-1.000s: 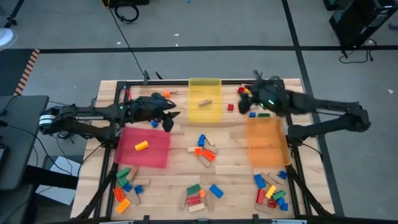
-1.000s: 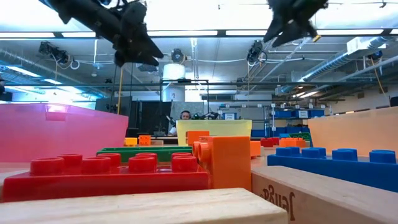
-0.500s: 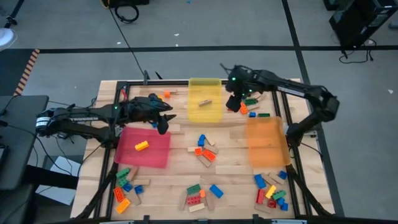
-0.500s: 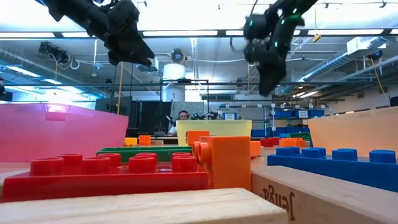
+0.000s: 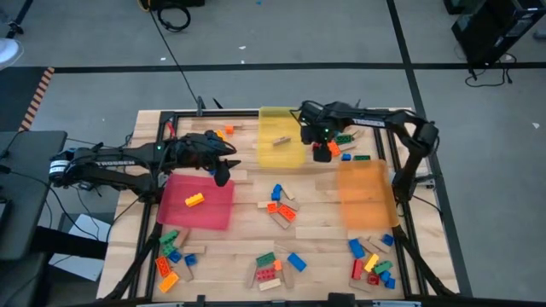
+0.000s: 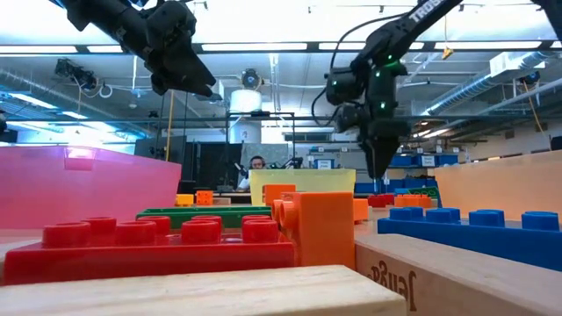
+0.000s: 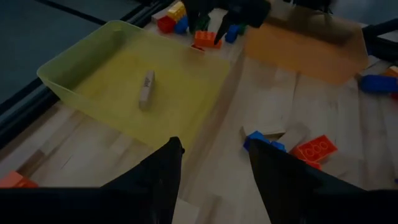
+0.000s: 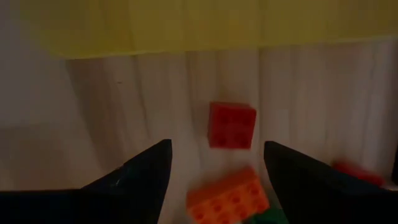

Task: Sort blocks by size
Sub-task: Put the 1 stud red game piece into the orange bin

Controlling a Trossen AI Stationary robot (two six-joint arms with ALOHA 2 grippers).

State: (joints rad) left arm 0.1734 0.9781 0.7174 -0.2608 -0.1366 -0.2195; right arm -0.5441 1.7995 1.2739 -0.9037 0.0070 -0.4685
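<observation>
Above red brick point(image 8: 231, 126), R claw point(image 8: 214, 165) open, empty

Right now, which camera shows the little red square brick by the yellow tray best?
The right wrist view: the red square brick lies plainly between the open right jaws, studs showing. The high view shows nothing clear of it; the right gripper covers that spot. The left wrist and low views don't show it clearly.

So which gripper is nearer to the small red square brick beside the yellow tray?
The right one. The right gripper hangs open just over the small red square brick, beside the yellow tray. The left gripper is across that tray, near the red tray.
</observation>
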